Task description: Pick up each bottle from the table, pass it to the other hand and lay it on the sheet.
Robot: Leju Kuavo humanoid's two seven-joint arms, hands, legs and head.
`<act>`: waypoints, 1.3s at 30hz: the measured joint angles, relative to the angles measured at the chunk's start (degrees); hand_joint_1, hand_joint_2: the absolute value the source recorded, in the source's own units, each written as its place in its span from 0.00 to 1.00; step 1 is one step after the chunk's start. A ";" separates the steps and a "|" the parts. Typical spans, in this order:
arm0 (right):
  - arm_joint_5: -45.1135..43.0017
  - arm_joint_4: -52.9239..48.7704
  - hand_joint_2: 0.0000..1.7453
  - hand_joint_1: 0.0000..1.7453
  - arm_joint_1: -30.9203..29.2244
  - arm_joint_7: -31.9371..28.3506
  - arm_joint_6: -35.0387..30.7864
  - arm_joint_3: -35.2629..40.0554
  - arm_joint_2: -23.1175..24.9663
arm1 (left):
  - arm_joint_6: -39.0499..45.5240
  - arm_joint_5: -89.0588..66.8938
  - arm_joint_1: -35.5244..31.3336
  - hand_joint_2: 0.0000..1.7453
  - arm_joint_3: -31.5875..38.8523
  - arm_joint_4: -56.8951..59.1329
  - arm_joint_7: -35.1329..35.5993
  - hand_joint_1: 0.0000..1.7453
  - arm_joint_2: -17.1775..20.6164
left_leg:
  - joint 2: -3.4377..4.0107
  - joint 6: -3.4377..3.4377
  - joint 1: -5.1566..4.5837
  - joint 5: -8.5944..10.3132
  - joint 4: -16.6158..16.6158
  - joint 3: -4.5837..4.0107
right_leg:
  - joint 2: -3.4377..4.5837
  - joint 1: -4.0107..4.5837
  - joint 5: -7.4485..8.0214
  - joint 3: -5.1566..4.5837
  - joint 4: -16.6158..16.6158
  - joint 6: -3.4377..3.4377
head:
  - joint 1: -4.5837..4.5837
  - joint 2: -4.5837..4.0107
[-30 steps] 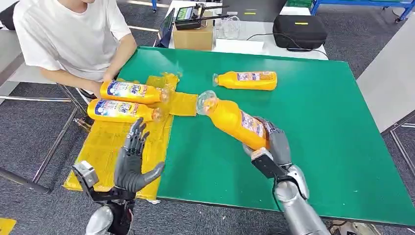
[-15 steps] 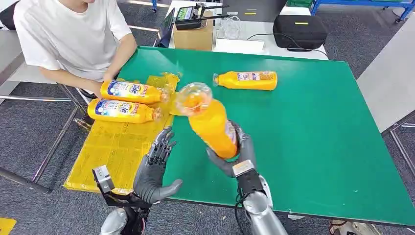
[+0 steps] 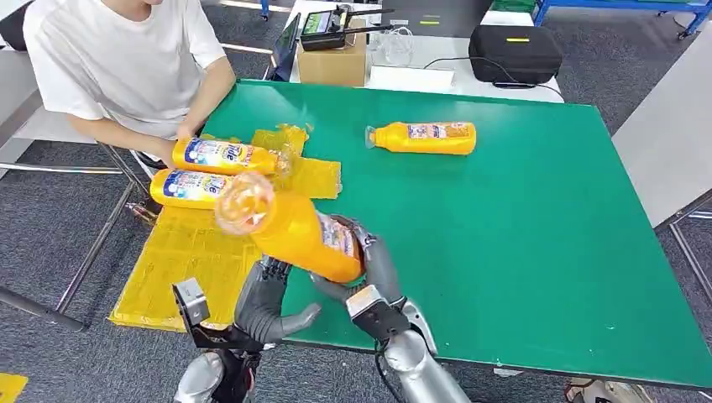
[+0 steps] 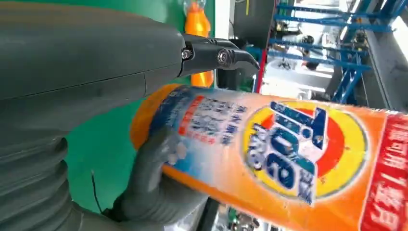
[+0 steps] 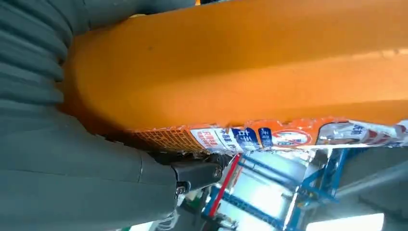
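My right hand (image 3: 374, 269) grips an orange bottle (image 3: 298, 233) by its base and holds it tilted above the table's front edge, cap end toward the yellow sheet (image 3: 189, 256). My left hand (image 3: 264, 298) is just beneath the bottle with fingers spread, not closed around it. In the left wrist view the bottle's label (image 4: 288, 154) lies close in front of that hand. The right wrist view has the bottle (image 5: 240, 62) pressed against the palm. Two bottles (image 3: 222, 156) (image 3: 206, 189) lie on the sheet. Another bottle (image 3: 424, 137) lies on the green table (image 3: 520, 252).
A person in a white shirt (image 3: 117, 59) sits at the far left, one hand at the sheet's far edge. A cardboard box (image 3: 332, 63) and a black case (image 3: 514, 52) stand on a white table beyond. A grey surface (image 3: 672, 143) lies to the right.
My right hand has carried the bottle leftward and nearer, from the table's middle to above my left hand. My left hand has moved right, under the bottle.
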 measured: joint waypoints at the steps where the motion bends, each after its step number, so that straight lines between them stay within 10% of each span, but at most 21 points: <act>1: 0.33 0.22 1.00 0.91 -0.05 0.11 0.18 0.66 0.00 | 0.05 -0.02 -0.17 1.00 0.06 0.00 0.00 0.00 0.00 | 0.00 0.00 0.01 0.00 0.00 0.00 | 0.00 0.00 0.00 0.00 0.00 0.00 | 0.00 0.00; 14: 1.00 7.85 1.00 0.83 -3.46 0.13 3.74 8.03 0.04 | 1.16 5.01 -2.66 1.00 2.14 0.02 1.70 0.00 -0.15 | 0.03 0.00 -0.01 0.01 0.01 0.04 | 0.02 0.00 0.00 -0.01 0.00 0.00 | 0.00 0.00; 15: 1.00 8.42 1.00 0.69 -3.78 0.13 3.74 8.22 0.11 | 0.55 6.17 -2.63 1.00 2.23 0.02 1.75 0.00 -0.15 | 0.02 0.00 0.00 0.01 0.01 0.03 | 0.01 0.00 0.00 -0.02 0.00 0.00 | 0.00 0.00; 16: 1.00 8.90 1.00 0.26 -4.06 0.15 3.76 8.31 0.20 | 0.00 7.04 -2.61 1.00 2.32 0.02 1.92 0.00 -0.15 | 0.02 0.00 0.00 0.01 0.01 0.03 | 0.01 0.00 0.00 -0.04 0.00 0.00 | 0.00 0.00; 17: 1.03 9.40 1.00 0.15 -4.34 0.15 3.78 8.38 0.33 | -0.39 7.78 -2.56 1.00 2.45 0.02 2.03 0.00 -0.13 | 0.03 0.00 0.00 0.01 0.01 0.02 | 0.02 0.01 0.00 -0.06 0.00 0.00 | -0.02 0.00; 19: 1.00 10.25 1.00 0.00 -4.68 0.15 3.91 8.53 0.46 | -1.51 9.18 -2.55 1.00 2.71 0.02 2.58 0.74 -0.13 | 0.04 0.00 0.01 0.01 0.01 -0.01 | 0.02 0.01 0.00 -0.09 0.00 0.00 | -0.02 0.00; 20: 1.00 10.73 1.00 0.00 -4.78 0.15 3.96 8.68 0.52 | -2.31 10.55 -2.59 1.00 2.82 0.02 3.17 0.74 -0.13 | 0.04 0.00 0.01 0.01 0.01 -0.01 | 0.02 0.01 0.00 -0.10 0.00 0.00 | -0.02 0.00; 21: 1.03 11.12 0.00 0.00 -4.77 0.15 3.87 8.83 0.52 | -3.02 11.94 -2.66 1.00 2.99 0.04 3.56 1.00 -0.13 | 0.03 0.00 0.01 0.01 0.01 -0.01 | 0.02 0.01 0.00 -0.10 0.00 0.00 | -0.02 0.00; 33: 2.07 13.20 0.00 0.00 -2.89 -0.04 -2.49 8.88 0.44 | -2.10 16.57 -4.71 1.00 4.81 0.22 5.84 1.00 -0.63 | 0.02 0.00 0.01 0.01 0.01 -0.04 | 0.01 0.01 0.00 -0.10 0.00 0.00 | 0.00 0.00; 34: 1.96 13.18 1.00 0.00 -2.64 -0.39 -2.62 8.86 0.37 | -2.07 16.55 -4.83 1.00 5.01 0.22 5.88 1.00 -0.61 | 0.03 0.00 0.01 0.01 0.01 -0.05 | 0.02 0.01 0.00 -0.11 0.00 0.00 | 0.00 0.00; 39: 0.81 13.07 1.00 0.00 -1.76 -1.20 -3.12 8.31 -0.15 | -1.94 16.63 -5.33 1.00 5.77 0.22 6.07 1.00 -0.59 | 0.02 0.00 0.00 0.01 0.01 -0.05 | 0.01 0.00 0.00 -0.10 0.00 0.00 | 0.02 0.00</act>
